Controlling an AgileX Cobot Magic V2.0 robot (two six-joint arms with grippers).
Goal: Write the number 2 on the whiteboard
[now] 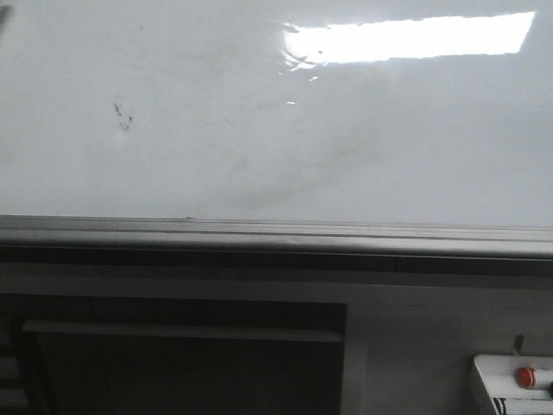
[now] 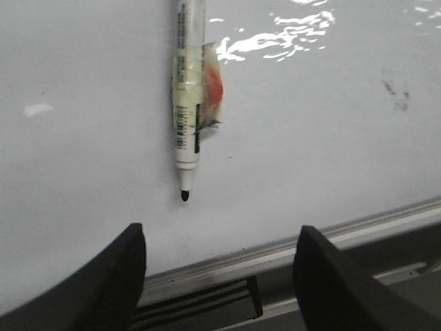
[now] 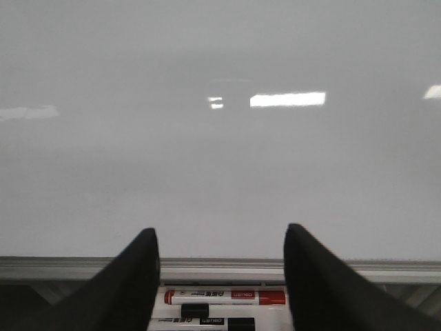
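Note:
The whiteboard (image 1: pixel 259 130) fills the upper part of the front view, glossy white with faint grey smears and a bright reflection. No number 2 shows on it. In the left wrist view a white marker (image 2: pixel 186 103) with a bare black tip lies against the board (image 2: pixel 331 165), its tip toward the bottom rail, with a red-and-clear patch beside its barrel. My left gripper (image 2: pixel 220 231) is open and empty, short of the marker's tip. My right gripper (image 3: pixel 220 233) is open and empty, facing the board (image 3: pixel 220 138) above the rail. Neither gripper shows in the front view.
Small dark smudges (image 1: pixel 122 113) mark the board's left part. The grey metal rail (image 1: pixel 276 233) runs along the board's bottom. A red-capped marker (image 3: pixel 224 297) and a black one (image 3: pixel 207 321) lie below the rail between my right fingers. A white tray with markers, one red-capped (image 1: pixel 516 385), sits at the lower right.

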